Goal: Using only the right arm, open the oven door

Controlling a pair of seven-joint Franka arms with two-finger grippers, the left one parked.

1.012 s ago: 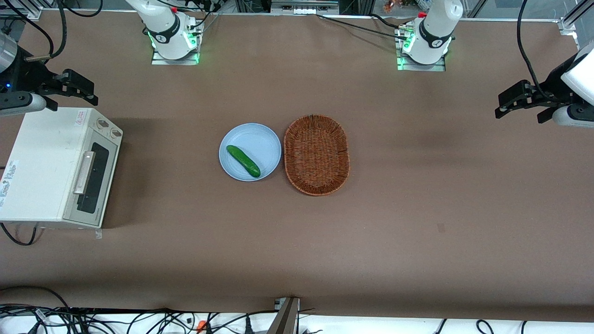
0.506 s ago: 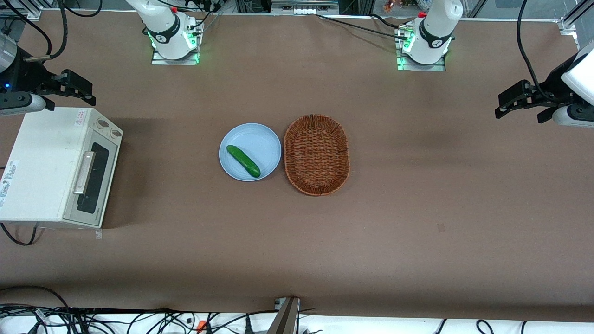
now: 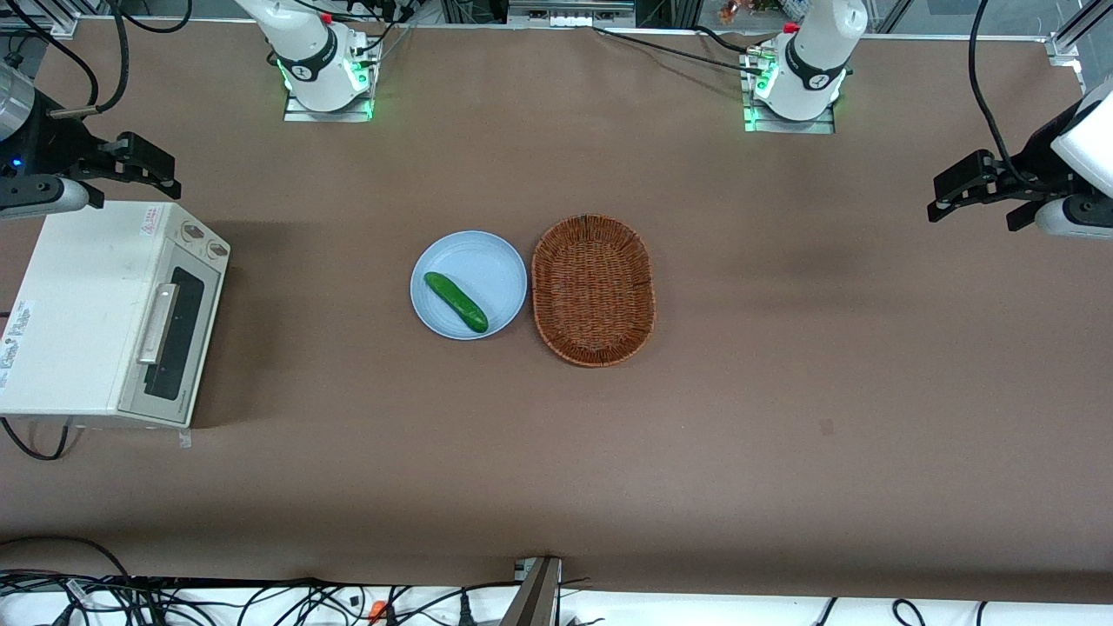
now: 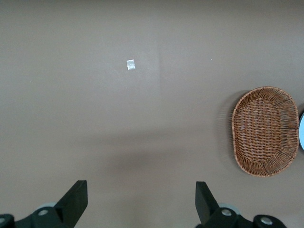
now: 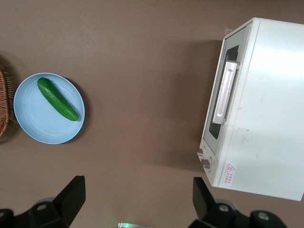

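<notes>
Pincer [image 3: 148, 165] of your right arm [image 3: 35, 165] hung wide open and empty above the bench [image 3: 783, 391], near the oven's knob end; the oven door [image 3: 174, 335] was shut, handle untouched.

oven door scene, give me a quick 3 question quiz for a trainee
1. True or false: the oven door is shut.
2. What lies on the blue plate?
A. a cucumber
B. a spoon
C. nothing
3. Fill in: the right arm's tool is open and hangs farther from the front camera than the ____.

Key
1. True: the door sits flush with the toaster oven, and its silver handle is untouched.
2. A: the cucumber lies on the plate, beside the wicker basket.
3. Toaster oven: the tool holds nothing.
</notes>
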